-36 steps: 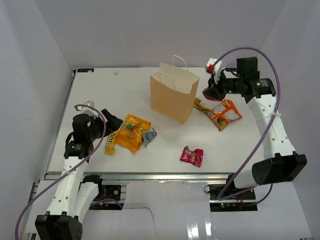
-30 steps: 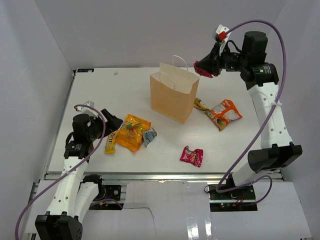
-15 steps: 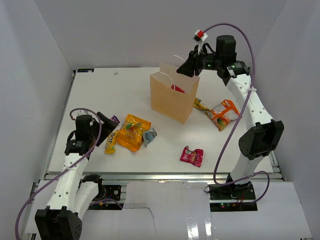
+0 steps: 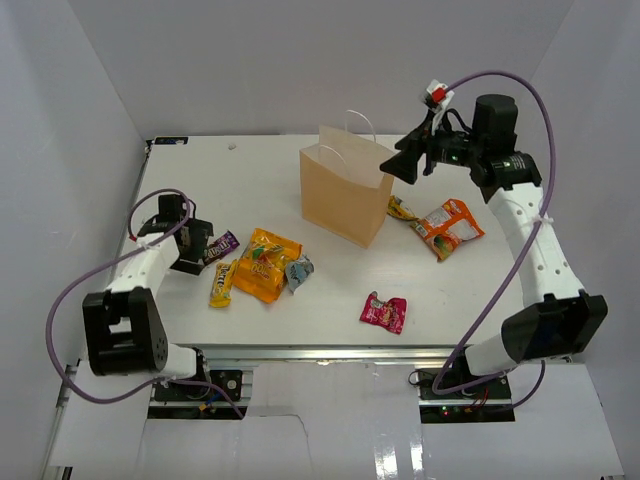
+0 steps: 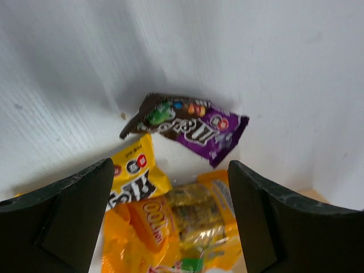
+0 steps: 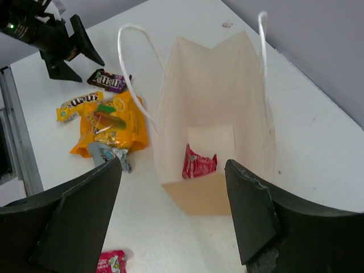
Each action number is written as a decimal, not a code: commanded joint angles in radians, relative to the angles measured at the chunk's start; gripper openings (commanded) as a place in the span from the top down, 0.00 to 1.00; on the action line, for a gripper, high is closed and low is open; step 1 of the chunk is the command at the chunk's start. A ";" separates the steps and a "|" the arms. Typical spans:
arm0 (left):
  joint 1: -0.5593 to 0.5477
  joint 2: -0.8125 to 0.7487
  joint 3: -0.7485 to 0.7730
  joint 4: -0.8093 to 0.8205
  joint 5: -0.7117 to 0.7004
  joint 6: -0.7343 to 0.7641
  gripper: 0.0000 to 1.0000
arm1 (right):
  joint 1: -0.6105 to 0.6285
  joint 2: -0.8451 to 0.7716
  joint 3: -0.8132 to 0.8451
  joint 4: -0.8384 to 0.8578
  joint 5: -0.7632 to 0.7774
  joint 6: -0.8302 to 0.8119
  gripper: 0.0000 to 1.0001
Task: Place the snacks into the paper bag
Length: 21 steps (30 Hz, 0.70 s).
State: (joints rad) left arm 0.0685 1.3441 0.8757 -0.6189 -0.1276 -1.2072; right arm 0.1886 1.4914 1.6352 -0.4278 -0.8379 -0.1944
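Bag (image 4: pixel 345 195) upright mid-table, mouth open, right gripper (image 4: pixel 398 165) above its right rim, fingers wide apart and empty; left gripper (image 5: pixel 170 166) low near the left edge, fingers likewise spread, holding nothing, aimed at the purple wrapper (image 5: pixel 190 125). Judged barely begun: just one red pack (image 6: pixel 198 162) visible on the bag's floor; everything else out on the table (image 4: pixel 250 170). Left to go, big to small: orange bag left of the bag; orange-green bag (image 4: pixel 450 225) to its right, a yellowish packet (image 4: pixel 401 208) peeking out between; pink pack (image 4: pixel 384 312) alone near the front; yellow bar (image 4: pixel 221 283) touching the orange bag; purple wrapper just beyond it; grey pack (image 4: pixel 298 270) tucked against the orange bag's right edge. Probably purple wrapper next for the left side.
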 commanded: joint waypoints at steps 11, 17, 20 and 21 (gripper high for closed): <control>0.043 0.400 0.236 0.001 0.016 -0.152 0.16 | -0.147 -0.220 -0.322 -0.061 -0.040 -0.148 0.20; 0.079 0.417 0.224 0.004 0.026 -0.114 0.50 | -0.164 -0.260 -0.370 -0.100 -0.049 -0.186 0.20; 0.080 0.402 0.253 0.015 0.034 -0.056 0.69 | -0.166 -0.275 -0.383 -0.126 -0.052 -0.223 0.20; 0.082 0.389 0.284 0.021 0.039 -0.005 0.78 | -0.166 -0.278 -0.391 -0.132 -0.053 -0.232 0.20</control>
State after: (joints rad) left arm 0.1425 1.7611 1.0981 -0.6140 -0.0917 -1.2964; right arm 0.0273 1.2419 1.2579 -0.5343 -0.8661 -0.3717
